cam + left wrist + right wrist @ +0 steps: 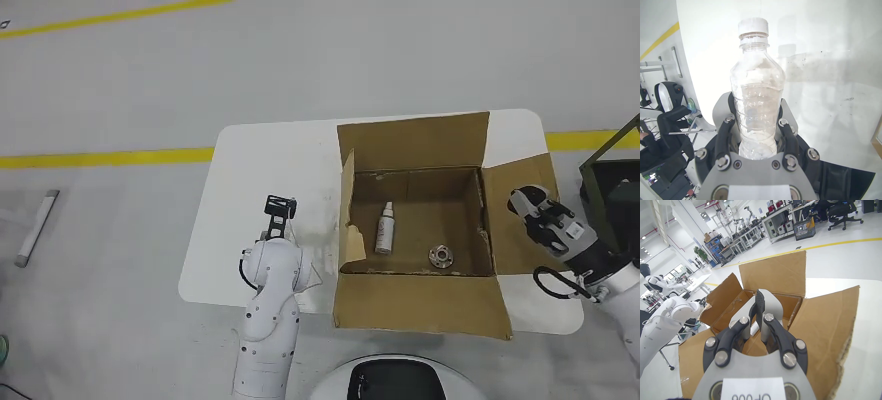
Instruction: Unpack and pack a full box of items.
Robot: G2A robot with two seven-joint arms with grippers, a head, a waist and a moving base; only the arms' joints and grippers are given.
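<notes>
**me:** Jaws on the left gripper (757, 106) are clamped round a clear water bottle (756, 81), low on the body, cap pointing away. It's over the white table (250, 180), just beside the box (420, 140), on its left side. Right gripper (759, 302) jaws are pinched together w/ nothing in them, over the right flap.

**2nd:** what's in the box rn?

**me:** spray bottle (385, 228) and a small round metal part (441, 256), apart from each other on the box floor.

**2nd:** so what worries u?

**me:** imo the low grip. Thin plastic w/ some water inside, so it could pivot or squash if I swing fast. Can't tell its tilt from here, so a set-down might tip it. Left flap also stands up close by, easy to clip. And the right has to spread before going in, or it'll just shove the spray bottle.
</notes>
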